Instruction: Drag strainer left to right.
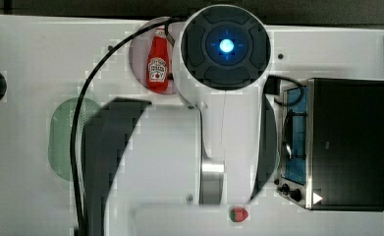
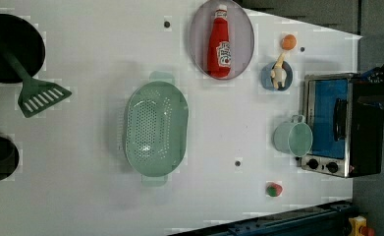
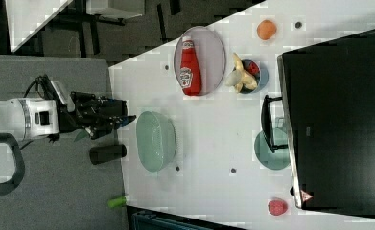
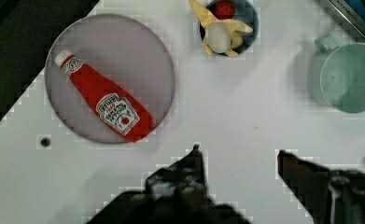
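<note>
The strainer sits untouched left of the mug in the left view, since the gripper hangs released, clear of it, grasping nothing

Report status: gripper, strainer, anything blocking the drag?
Gripper open, holding nothing, clear of the strainer. Strainer upright on table, untouched. Mug and toaster oven at left view's right.

- From the top view I see the strainer partly, the arm covering its side toward the top view's right.
- The mug sits half behind the toaster oven in the right view.
- The wrist view's edge cuts off my tool.
</note>
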Controlling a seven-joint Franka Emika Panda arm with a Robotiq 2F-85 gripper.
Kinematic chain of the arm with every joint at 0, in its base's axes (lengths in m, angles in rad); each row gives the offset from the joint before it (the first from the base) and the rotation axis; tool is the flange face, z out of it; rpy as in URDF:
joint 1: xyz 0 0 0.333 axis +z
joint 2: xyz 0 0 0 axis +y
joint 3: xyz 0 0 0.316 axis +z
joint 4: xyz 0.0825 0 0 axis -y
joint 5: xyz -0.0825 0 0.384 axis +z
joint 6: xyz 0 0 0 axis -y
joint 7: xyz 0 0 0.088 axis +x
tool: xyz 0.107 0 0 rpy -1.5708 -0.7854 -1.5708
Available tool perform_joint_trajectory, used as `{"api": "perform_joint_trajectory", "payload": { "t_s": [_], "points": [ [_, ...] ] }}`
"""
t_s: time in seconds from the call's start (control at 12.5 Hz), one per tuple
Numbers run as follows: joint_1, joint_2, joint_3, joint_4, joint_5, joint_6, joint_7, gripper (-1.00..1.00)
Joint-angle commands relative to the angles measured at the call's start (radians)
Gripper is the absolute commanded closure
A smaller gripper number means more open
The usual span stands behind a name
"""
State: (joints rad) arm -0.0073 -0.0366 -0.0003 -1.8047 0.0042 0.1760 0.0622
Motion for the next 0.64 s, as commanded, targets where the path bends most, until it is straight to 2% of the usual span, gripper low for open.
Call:
{"api": "perform_joint_trajectory", "payload": {
  "t_s": [0.08, 0.24, 0.4, 0.64],
  "points": [
    [-0.016, -0.563, -0.033, -0.250, -0.043, -0.251, -0.062, -0.59],
    [-0.015, -0.562, -0.028, -0.253, -0.043, -0.250, -0.062, -0.99],
    [-0.008, -0.551, 0.010, -0.266, -0.028, -0.249, -0.062, -1.00],
    [0.009, -0.501, 0.131, -0.290, 0.003, -0.206, -0.039, -1.00]
  ]
}}
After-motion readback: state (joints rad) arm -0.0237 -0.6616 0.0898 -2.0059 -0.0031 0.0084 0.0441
